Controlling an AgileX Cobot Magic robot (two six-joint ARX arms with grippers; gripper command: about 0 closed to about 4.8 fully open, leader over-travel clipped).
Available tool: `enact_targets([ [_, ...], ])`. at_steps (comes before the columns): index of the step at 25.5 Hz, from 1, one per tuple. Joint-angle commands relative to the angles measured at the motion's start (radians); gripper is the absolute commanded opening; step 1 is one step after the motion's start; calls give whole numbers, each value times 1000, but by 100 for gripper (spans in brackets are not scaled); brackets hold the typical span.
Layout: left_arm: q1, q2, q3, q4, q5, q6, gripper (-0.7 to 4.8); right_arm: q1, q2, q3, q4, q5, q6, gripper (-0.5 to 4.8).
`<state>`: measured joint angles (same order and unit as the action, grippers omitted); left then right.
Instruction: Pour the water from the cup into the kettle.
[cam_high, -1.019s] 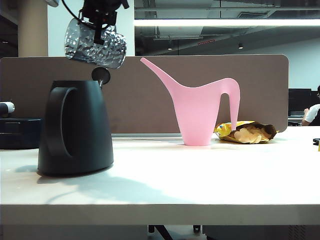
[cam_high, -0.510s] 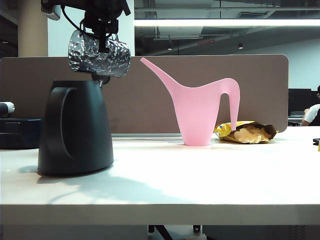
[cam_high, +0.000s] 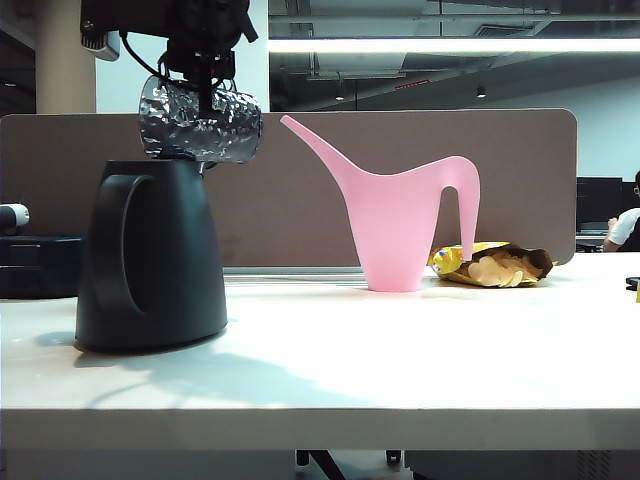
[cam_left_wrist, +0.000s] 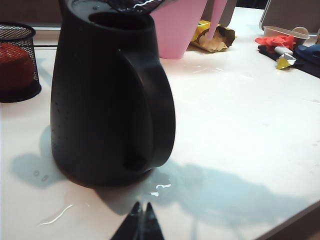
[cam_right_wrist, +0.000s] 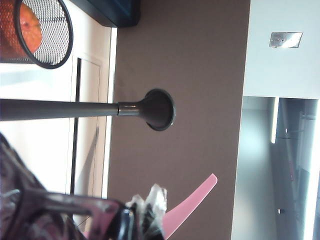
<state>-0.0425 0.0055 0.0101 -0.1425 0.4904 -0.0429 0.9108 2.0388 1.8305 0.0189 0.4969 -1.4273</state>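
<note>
Left wrist view gives me the nearest evidence: the left gripper sits low over the table, its dark fingertips pressed together with nothing between them. Small puddles of water lie on the table just beside the base of the kettle; I cannot find these in the exterior view. This view also shows the kettle's open top, its broad loop handle turned toward the camera, and a black mesh basket holding something orange beside it.

Exterior view places the kettle upright on the left of the table, matte black and conical. Directly above its top, the right gripper is clamped on the cup, which lies tipped on its side, dimpled glass catching light, close over the kettle's mouth.

Right wrist view shows only part of the purplish cup against the right gripper, plus a round-ended knob on a thin rod, which I read as the kettle's.

Farther back stand the pink watering can and an open snack bag, well apart from the kettle.
</note>
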Motion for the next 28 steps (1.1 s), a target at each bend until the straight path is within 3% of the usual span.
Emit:
enact_targets([
  [1, 0, 1, 2, -1, 4, -2, -5, 4, 1, 6, 10, 11, -24, -8],
  [28, 0, 1, 2, -1, 3, -2, -5, 25, 0, 8, 51, 88, -39, -8],
])
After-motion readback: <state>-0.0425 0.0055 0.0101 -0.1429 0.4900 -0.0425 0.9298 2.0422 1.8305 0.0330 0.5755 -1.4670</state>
